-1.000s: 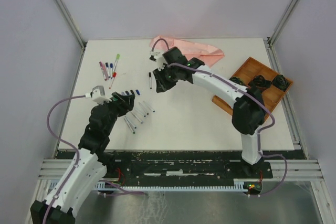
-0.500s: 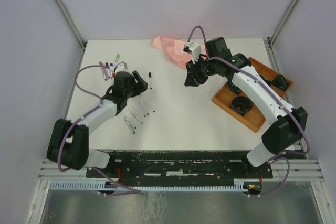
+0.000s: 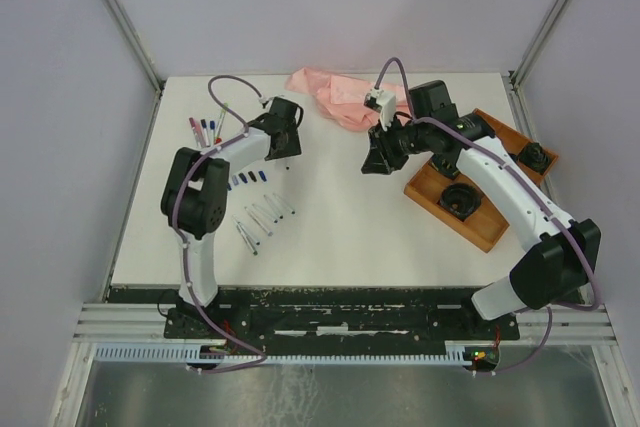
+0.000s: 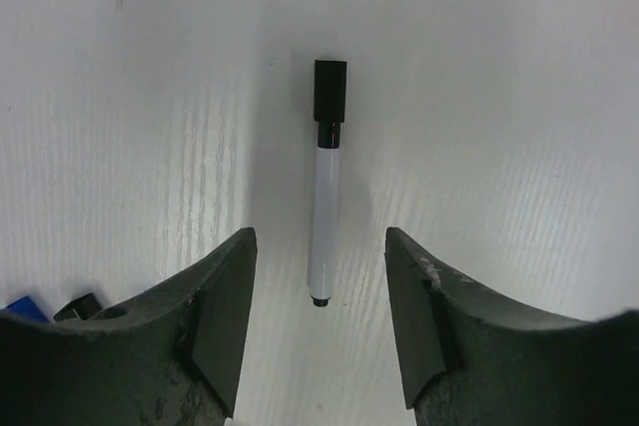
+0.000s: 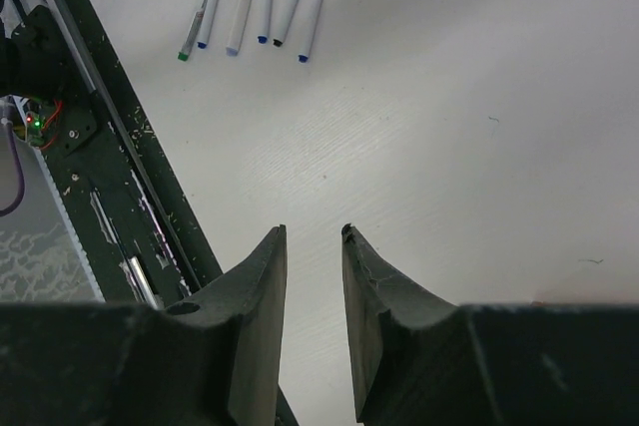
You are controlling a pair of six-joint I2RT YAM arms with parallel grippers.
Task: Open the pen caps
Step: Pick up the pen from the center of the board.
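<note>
Matte white table point(image 3: 350, 237), wooden tray point(image 3: 480, 232) at right, crumpled pink cloth point(image 3: 330, 92) far back. Off a sharply folded elbow, the left gripper point(image 4: 319, 238) reaches far, spread wide either side of a slim white pen point(image 4: 323, 216) with its squared black cap point(image 4: 330, 92) on. The right gripper point(image 5: 313, 233) tilts over mid-table, blunt fingers a narrow gap apart on nothing. Loose pen caps point(image 3: 247, 179) lie in a row left of centre, too tiny to read clearly, and one blue cap point(image 4: 20, 304) is cut off.

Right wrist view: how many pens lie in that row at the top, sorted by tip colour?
Green-tipped pen: 1
Blue-tipped pens: 4
Pen with unclear tip colour: 1
Total: 6
</note>
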